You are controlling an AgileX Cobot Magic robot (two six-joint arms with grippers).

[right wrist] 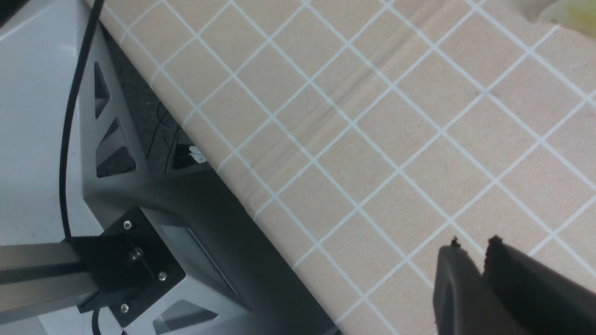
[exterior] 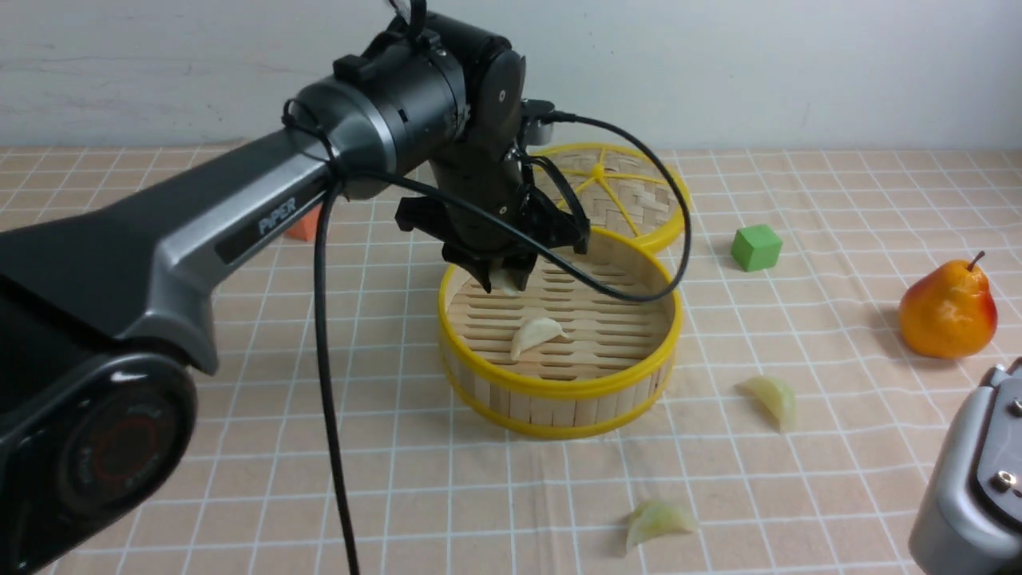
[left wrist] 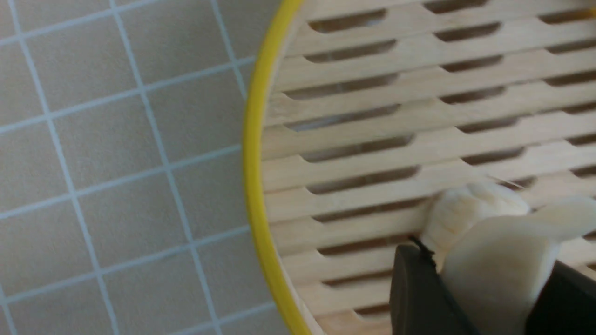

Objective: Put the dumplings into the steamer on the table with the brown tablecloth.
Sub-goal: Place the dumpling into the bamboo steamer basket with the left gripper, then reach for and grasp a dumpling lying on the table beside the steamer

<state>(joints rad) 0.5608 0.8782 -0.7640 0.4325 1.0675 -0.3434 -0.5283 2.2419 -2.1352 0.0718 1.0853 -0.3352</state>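
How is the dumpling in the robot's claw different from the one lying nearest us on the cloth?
The white dumpling is creamy; the near dumpling is pale green. The white dumpling hangs pinched in the left gripper over the steamer; the near dumpling lies loose on the tablecloth, outside it. Both are small crescents.

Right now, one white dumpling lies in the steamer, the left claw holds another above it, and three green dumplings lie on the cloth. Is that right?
No: the front view shows two green dumplings on the cloth, not three. The rest stands.
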